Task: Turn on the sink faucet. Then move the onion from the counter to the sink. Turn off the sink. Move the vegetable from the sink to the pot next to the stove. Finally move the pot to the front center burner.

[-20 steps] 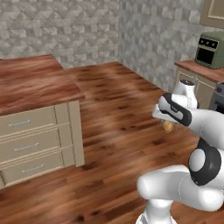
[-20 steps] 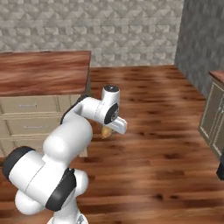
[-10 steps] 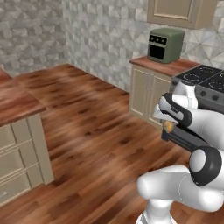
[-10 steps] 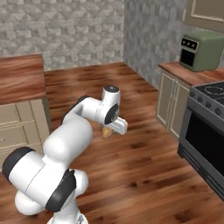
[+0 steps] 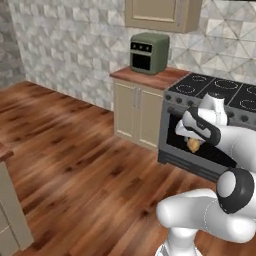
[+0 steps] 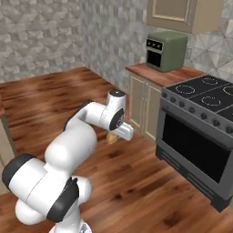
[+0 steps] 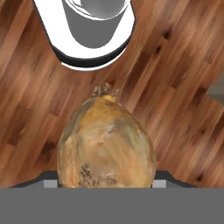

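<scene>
A brown-skinned onion sits between my gripper's fingers, held above the wooden floor. From the left base view, the gripper hangs in front of the stove's oven door with the onion in it. Seen from the right base view, the gripper and onion are left of the stove. The black stove has several burners on top. The sink, its faucet and the pot are out of view.
A green countertop oven stands on a short wooden counter left of the stove, above beige cabinet doors. A wall cabinet hangs above. An island corner sits at the far left. Wooden floor lies between.
Both base views have swung round: the island has slid off to the left and the stove and counter have come into view. The onion stays in the gripper.
</scene>
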Controlling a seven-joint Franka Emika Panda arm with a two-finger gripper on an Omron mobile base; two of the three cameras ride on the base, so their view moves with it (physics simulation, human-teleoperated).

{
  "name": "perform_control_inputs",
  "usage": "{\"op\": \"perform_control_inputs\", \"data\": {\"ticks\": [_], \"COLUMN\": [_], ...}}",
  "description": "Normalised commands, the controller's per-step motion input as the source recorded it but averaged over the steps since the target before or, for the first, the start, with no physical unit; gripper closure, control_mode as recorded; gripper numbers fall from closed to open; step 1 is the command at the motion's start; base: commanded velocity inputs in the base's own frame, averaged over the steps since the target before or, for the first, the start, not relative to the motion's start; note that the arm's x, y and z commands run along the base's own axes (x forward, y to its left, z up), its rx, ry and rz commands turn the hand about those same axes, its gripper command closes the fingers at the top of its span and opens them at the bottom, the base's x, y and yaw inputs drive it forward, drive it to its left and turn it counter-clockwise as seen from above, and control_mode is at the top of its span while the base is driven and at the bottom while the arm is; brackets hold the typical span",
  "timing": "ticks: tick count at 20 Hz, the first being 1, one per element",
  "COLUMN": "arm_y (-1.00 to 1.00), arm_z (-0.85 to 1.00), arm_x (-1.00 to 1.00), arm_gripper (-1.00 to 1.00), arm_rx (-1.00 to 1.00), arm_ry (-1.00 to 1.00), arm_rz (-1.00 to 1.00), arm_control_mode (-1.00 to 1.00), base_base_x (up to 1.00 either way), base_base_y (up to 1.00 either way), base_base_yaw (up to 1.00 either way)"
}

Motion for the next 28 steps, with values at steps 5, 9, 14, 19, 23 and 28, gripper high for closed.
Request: {"op": "perform_control_inputs", "data": {"ticks": [5,9,14,19,23,28], "arm_y": [0.0,0.0,0.0,0.0,0.0,0.0], "arm_z": [0.0,0.0,0.0,0.0,0.0,0.0], "arm_x": [0.0,0.0,0.0,0.0,0.0,0.0], "arm_gripper": [1.0,1.0,1.0,1.0,1.0,1.0], "arm_rx": [0.0,0.0,0.0,0.0,0.0,0.0], "arm_ry": [0.0,0.0,0.0,0.0,0.0,0.0], "arm_rz": [0.0,0.0,0.0,0.0,0.0,0.0], "arm_control_mode": [1.0,1.0,1.0,1.0,1.0,1.0], "base_base_x": [0.8,0.8,0.77,0.74,0.75,0.72], "base_base_y": [0.04,0.01,0.0,0.0,0.0,0.0], "base_base_yaw": [-0.39,-0.38,-0.38,-0.39,-0.37,-0.37]}}
